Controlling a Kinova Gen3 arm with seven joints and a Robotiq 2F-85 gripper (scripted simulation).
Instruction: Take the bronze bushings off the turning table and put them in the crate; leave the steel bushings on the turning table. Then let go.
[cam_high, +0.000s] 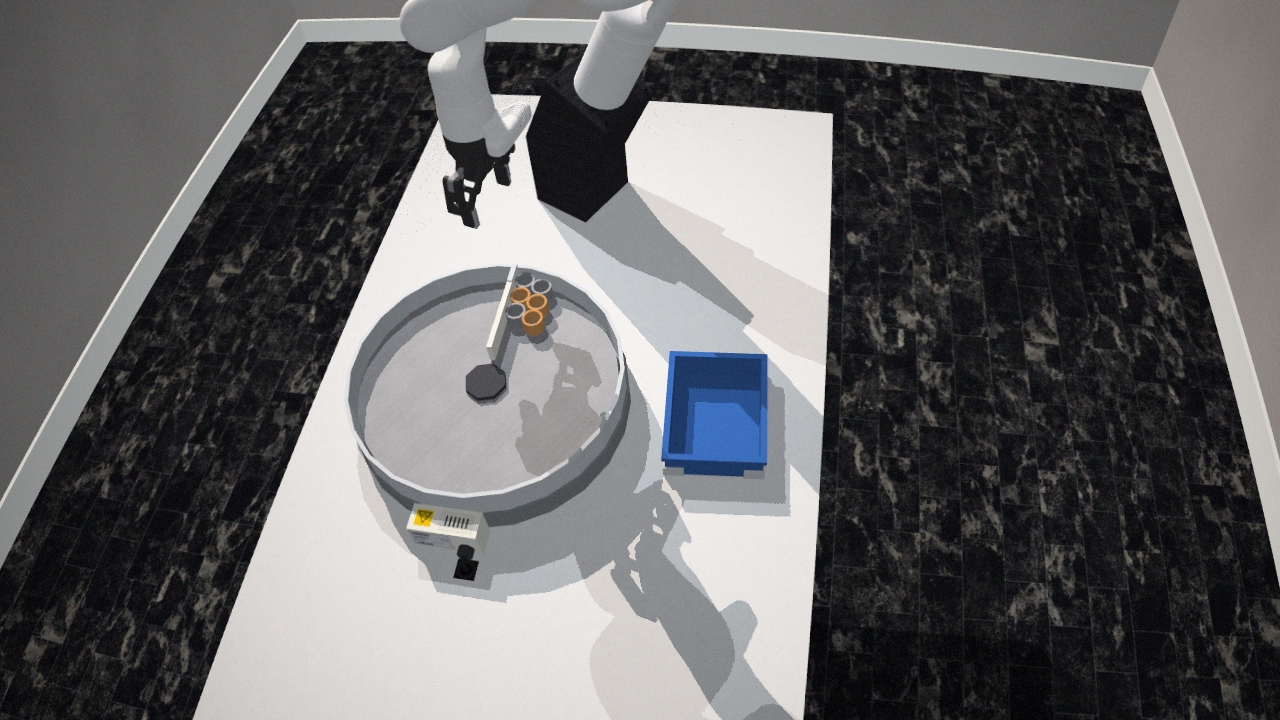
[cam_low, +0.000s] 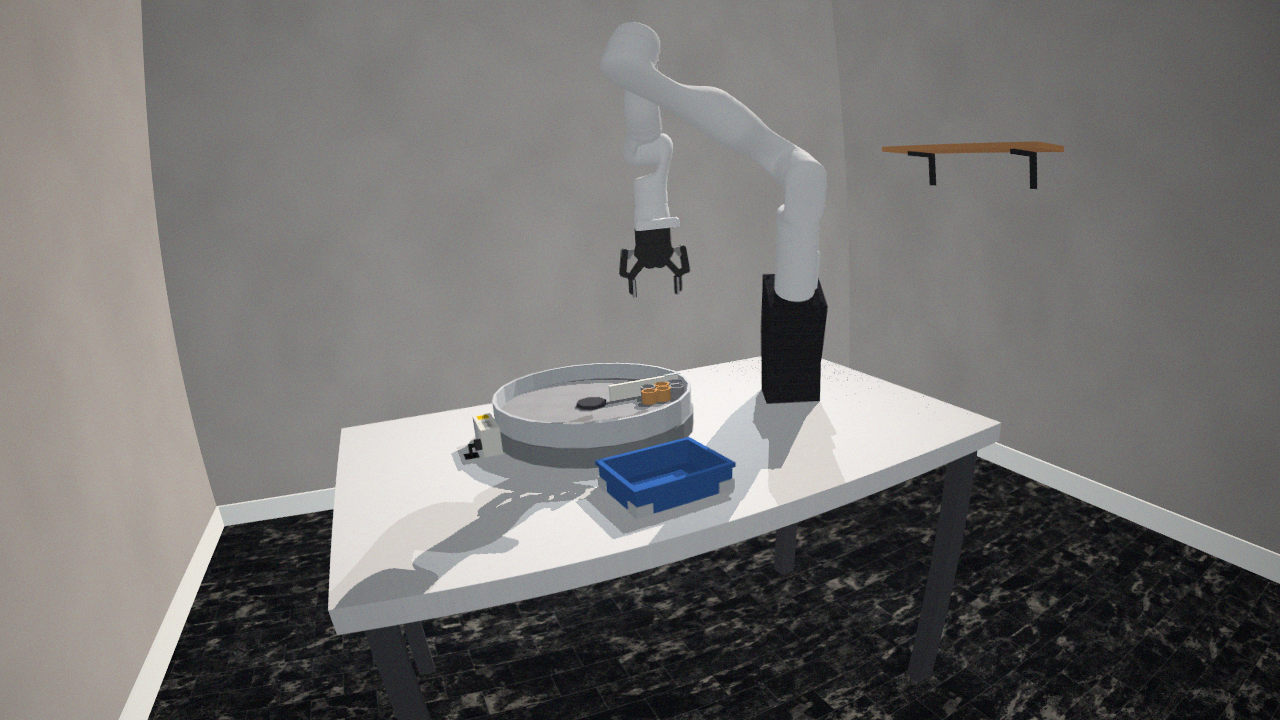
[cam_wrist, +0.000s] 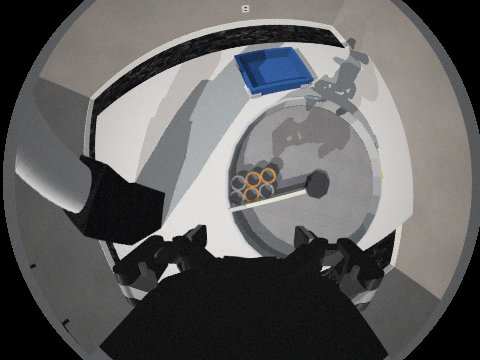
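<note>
Three bronze bushings stand upright in a tight cluster with grey steel bushings on the round turning table. The cluster sits at the table's far edge, against a white radial bar. My gripper is open and empty. It hangs high above the white table top, behind the turning table's far rim. The blue crate stands empty to the right of the turning table.
A dark hub sits at the turning table's centre. A small control box is at its near side. The arm's black base stands at the table's far end. A wall shelf hangs at the right.
</note>
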